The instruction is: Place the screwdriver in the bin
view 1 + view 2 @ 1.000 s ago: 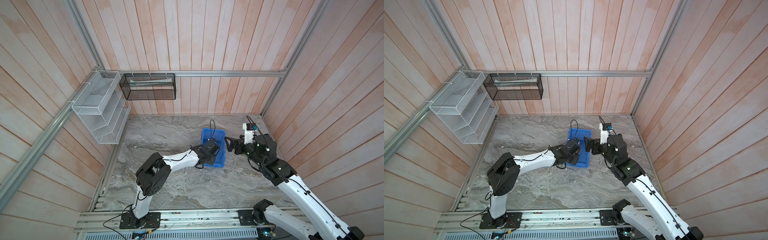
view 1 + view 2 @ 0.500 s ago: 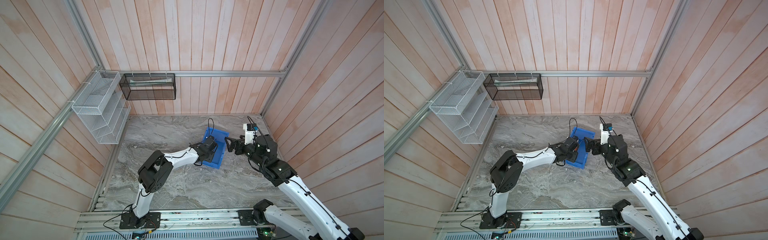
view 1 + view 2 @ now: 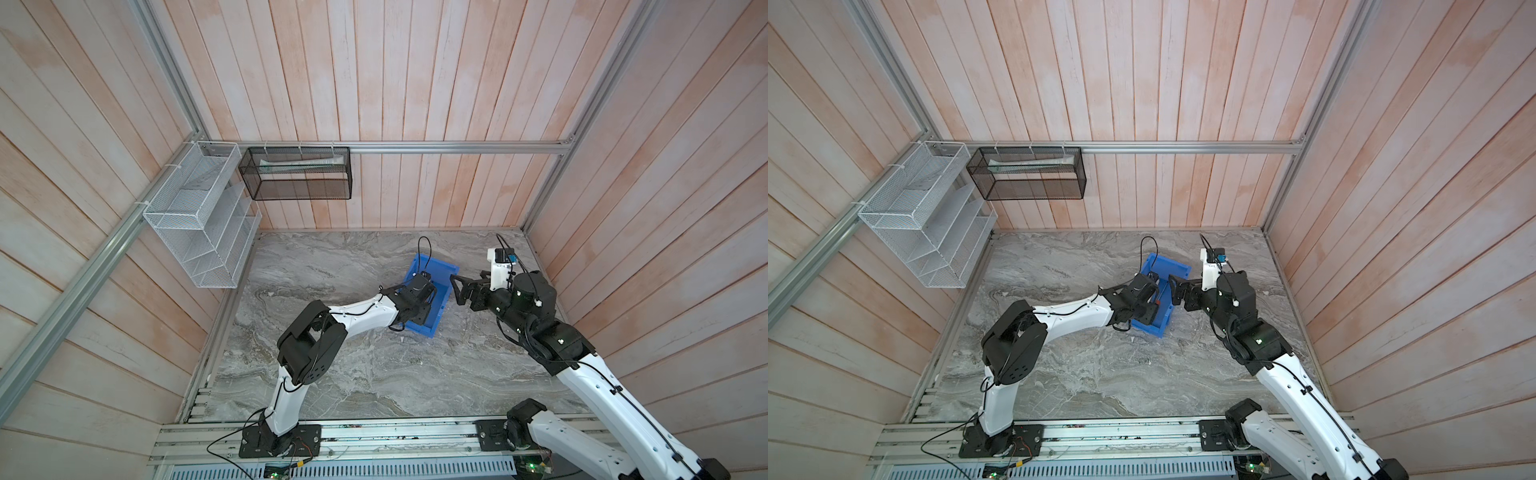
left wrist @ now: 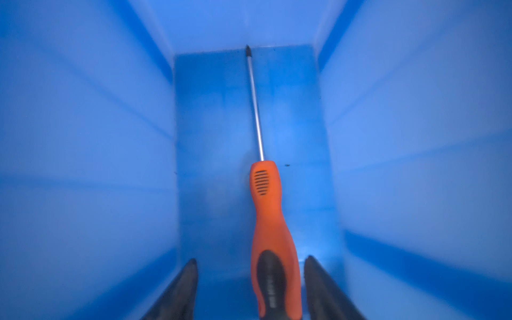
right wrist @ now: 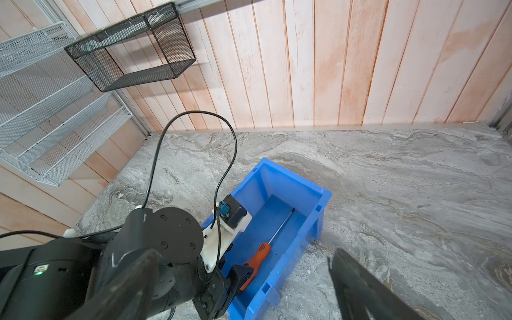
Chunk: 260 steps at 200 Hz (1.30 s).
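While the screwdriver (image 4: 273, 221) lies flat on the floor of the blue bin (image 4: 83, 138), my left end effector (image 4: 250, 259) is open.
Its two fingers (image 4: 188, 282) stand apart, one on each side of the black end of the handle. The tip points at the far wall. My right end effector (image 3: 455, 289) is open wide too, just beside the bin, above the bench (image 3: 353, 374).
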Tool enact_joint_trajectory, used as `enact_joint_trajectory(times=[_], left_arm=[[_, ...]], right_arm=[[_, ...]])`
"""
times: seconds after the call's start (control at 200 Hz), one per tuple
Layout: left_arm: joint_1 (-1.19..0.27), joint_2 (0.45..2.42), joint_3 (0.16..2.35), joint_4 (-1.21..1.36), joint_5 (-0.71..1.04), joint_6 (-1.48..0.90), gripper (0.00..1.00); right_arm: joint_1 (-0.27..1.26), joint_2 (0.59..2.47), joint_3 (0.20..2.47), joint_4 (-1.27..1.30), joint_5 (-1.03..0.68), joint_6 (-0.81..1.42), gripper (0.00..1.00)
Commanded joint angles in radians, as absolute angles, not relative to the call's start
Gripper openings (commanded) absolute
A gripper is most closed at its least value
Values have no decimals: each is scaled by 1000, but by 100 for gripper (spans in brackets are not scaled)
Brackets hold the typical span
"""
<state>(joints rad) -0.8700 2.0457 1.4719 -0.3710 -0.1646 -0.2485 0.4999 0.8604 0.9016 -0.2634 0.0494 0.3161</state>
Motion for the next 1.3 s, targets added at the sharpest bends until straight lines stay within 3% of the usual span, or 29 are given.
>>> enact_joint_trajectory(times=[0.0, 0.02, 0.03, 0.155, 0.19, 0.66, 0.87, 1.07, 1.295], left_arm=[[-869, 1965, 1494, -346, -173, -224, 67], [-869, 1956, 1493, -343, -177, -221, 84], [-868, 1948, 1494, -342, -178, -220, 87], [-869, 1880, 1498, -340, -202, -215, 90], [-869, 1859, 1495, -335, -204, -217, 100], [-826, 1495, 1263, -186, -284, -161, 100], [-667, 1297, 1085, -146, -311, -181, 100], [-404, 1168, 921, -120, -325, -270, 100], [-263, 1110, 653, 111, -569, -307, 100]], right_arm=[[494, 863, 889, -239, 44, 332, 98], [494, 864, 887, -235, 44, 333, 98], [493, 866, 887, -234, 44, 334, 98], [491, 874, 891, -232, 61, 351, 98], [489, 870, 891, -229, 69, 356, 98], [458, 862, 826, -175, 191, 412, 98], [412, 826, 701, -89, 319, 467, 98], [329, 785, 577, -29, 502, 567, 98], [318, 697, 261, 339, 802, 530, 98]])
